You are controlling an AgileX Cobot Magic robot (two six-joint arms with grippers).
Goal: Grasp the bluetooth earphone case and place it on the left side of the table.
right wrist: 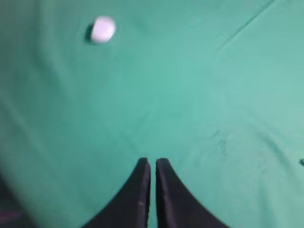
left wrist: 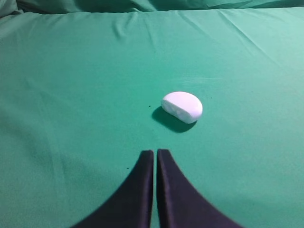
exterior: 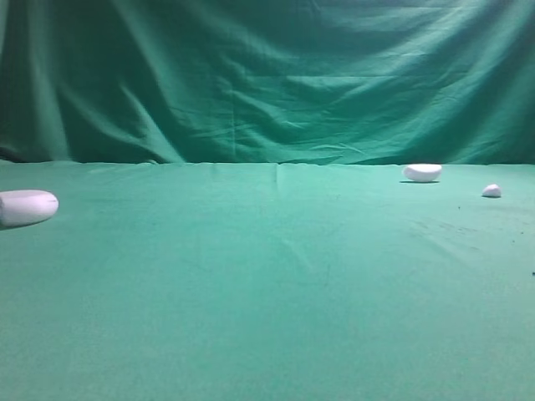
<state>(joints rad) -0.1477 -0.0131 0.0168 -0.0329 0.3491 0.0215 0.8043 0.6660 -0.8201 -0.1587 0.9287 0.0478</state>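
One bluetooth earphone case is what your next move turns on. It lies at the far left edge of the exterior view, on the left side of the table, partly cut off by the frame. Its long axis runs roughly across that view, with the rounded end pointing toward the middle.

Neither arm shows in the exterior view, so use the wrist cameras to place them. The left gripper has its jaws clenched together with nothing between them. One white rounded body rests on the cloth ahead of it and slightly to its right, clear of the tips. From where it sits I judge it to be the case, though you cannot be sure from this view alone. The right gripper is also clenched and holds nothing. Its blurred view shows only a small white blob far ahead and to the left.

The left arm looks the nearer one to the case, and its jaws would have to part before any grasp.

Counted:
- one case
- one white half-dome at the right rear
- one tiny white pebble further right, apart from the half-dome
- two grippers
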